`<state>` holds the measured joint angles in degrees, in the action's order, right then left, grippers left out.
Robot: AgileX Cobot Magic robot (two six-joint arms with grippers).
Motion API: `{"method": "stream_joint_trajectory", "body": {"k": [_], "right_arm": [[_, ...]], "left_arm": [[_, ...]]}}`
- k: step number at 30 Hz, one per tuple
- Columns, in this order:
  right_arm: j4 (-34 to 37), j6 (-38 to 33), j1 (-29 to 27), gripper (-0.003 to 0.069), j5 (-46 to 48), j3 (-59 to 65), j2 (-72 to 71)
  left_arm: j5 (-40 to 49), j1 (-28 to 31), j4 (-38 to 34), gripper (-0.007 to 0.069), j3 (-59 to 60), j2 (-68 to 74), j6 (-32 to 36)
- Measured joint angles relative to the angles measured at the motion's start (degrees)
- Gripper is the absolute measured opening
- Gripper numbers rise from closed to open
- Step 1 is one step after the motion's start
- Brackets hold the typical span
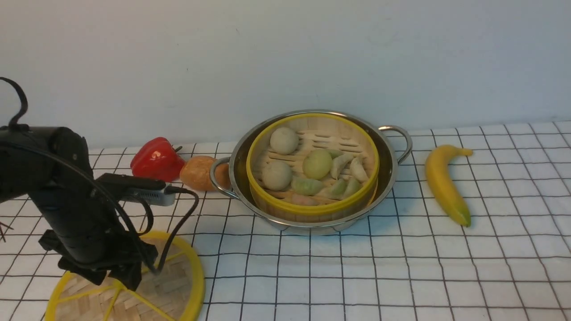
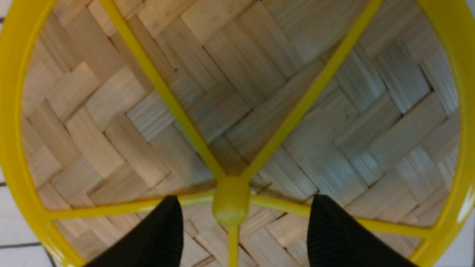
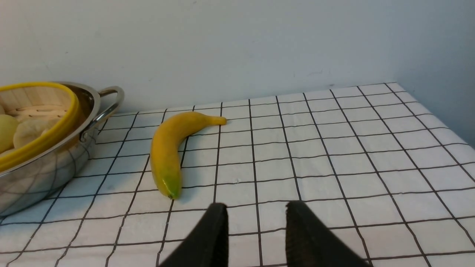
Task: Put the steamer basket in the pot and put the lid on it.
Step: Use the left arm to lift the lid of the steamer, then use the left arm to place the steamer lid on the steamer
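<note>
The steamer basket [image 1: 312, 209], with its yellow rim and several buns and dumplings inside, sits in the shiny pot [image 1: 388, 178] at the back middle of the table. The woven lid [image 1: 178, 285] lies flat on the cloth at the front left. My left gripper [image 1: 118, 278] hangs over it, open. In the left wrist view the fingers of the left gripper [image 2: 245, 198] stand apart on either side of the lid's centre knob [image 2: 231, 202], not touching it. My right gripper [image 3: 256, 204] is open and holds nothing, well above the cloth; the pot [image 3: 44, 174] and basket [image 3: 41, 142] also appear in its wrist view.
A banana [image 1: 444, 185] lies right of the pot. A red pepper [image 1: 156, 158] and a brown potato sit by the pot's left handle. The wall runs close behind. The table's right edge [image 3: 438, 118] shows in the right wrist view.
</note>
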<state>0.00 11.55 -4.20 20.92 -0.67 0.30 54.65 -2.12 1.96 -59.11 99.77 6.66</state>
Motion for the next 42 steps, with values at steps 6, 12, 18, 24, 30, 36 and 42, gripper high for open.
{"method": "stream_joint_trajectory", "body": {"k": [6,12,18,24,30,36,42], "right_arm": [[0.00,0.00,0.00,0.0240,0.00,0.00,0.00],[0.00,0.00,0.00,0.0241,0.00,0.00,0.00],[0.00,0.00,0.00,0.0240,0.00,0.00,0.00],[0.00,0.00,0.00,0.0240,0.00,0.00,0.00],[0.00,0.00,0.00,0.0240,0.00,0.00,0.00],[0.00,0.00,0.00,0.0240,0.00,0.00,0.00],[0.00,0.00,0.00,0.0240,0.00,0.00,0.00]], "left_arm": [[-0.49,0.00,0.91,0.0190,-0.25,2.10,-1.25],[2.93,0.00,2.07,0.0117,-4.27,1.78,-2.11],[14.32,0.00,-3.77,0.0117,-18.27,-0.90,2.97],[14.71,-1.25,-12.70,0.0117,-35.06,-2.68,9.25],[14.83,-8.69,-13.95,0.0117,-49.84,4.68,13.12],[14.78,-17.46,-11.02,0.0117,-60.22,15.58,16.24],[15.54,-20.81,-7.62,0.0117,-61.63,21.32,17.35]]}}
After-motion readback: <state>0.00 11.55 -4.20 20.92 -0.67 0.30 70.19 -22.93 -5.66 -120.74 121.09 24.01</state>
